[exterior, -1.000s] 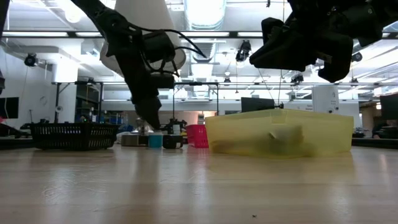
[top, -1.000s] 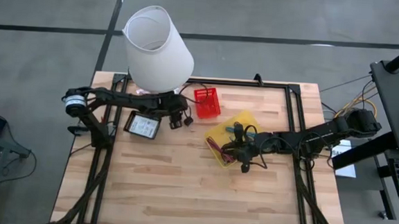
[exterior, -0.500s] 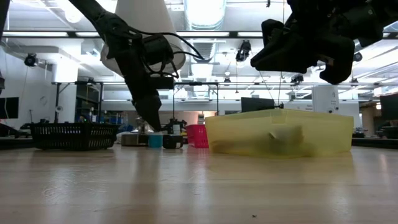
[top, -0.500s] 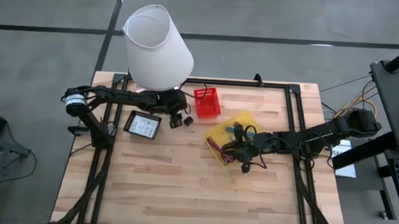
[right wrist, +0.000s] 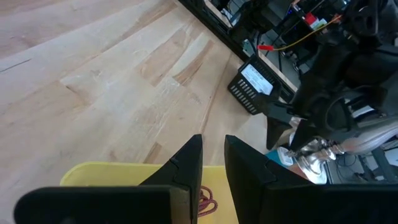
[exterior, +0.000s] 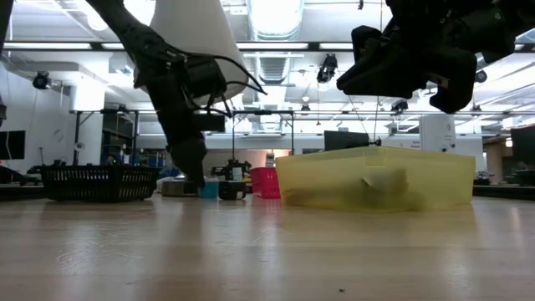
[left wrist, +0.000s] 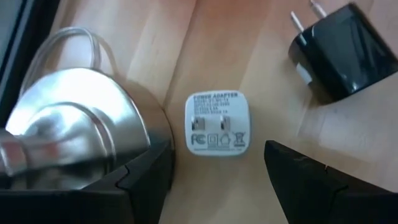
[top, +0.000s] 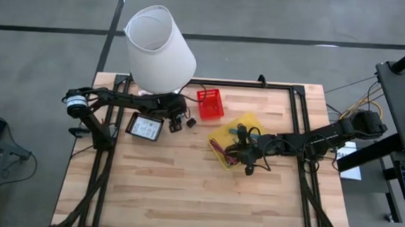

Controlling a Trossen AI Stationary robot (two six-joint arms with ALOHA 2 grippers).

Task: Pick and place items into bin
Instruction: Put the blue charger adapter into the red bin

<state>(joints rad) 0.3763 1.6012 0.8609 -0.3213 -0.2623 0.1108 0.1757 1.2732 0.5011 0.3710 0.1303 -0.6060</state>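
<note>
A white power adapter [left wrist: 217, 124] lies flat on the table beside the lamp's metal base [left wrist: 74, 130], and a black plug adapter [left wrist: 339, 53] lies a little farther off. My left gripper [left wrist: 214, 163] [top: 176, 124] hangs open just above the white adapter, slanting down, one finger on each side of it and touching nothing. The yellow bin [top: 237, 139] holds a dark red cord and some blue-green things. Above it my right gripper [right wrist: 213, 146] [top: 245, 158] waits, with only a narrow, empty gap between its fingers.
The big white lamp [top: 161, 47] stands at the table's far left, close over my left arm. A black tray with a white card [top: 145, 127] lies near my left gripper. A small red basket [top: 210, 104] sits between the lamp and the bin. The near half of the table is bare wood.
My left gripper has sunk toward the table and shifted a little toward the table's left, nearer the lamp's base, still open. My right gripper has kept still.
</note>
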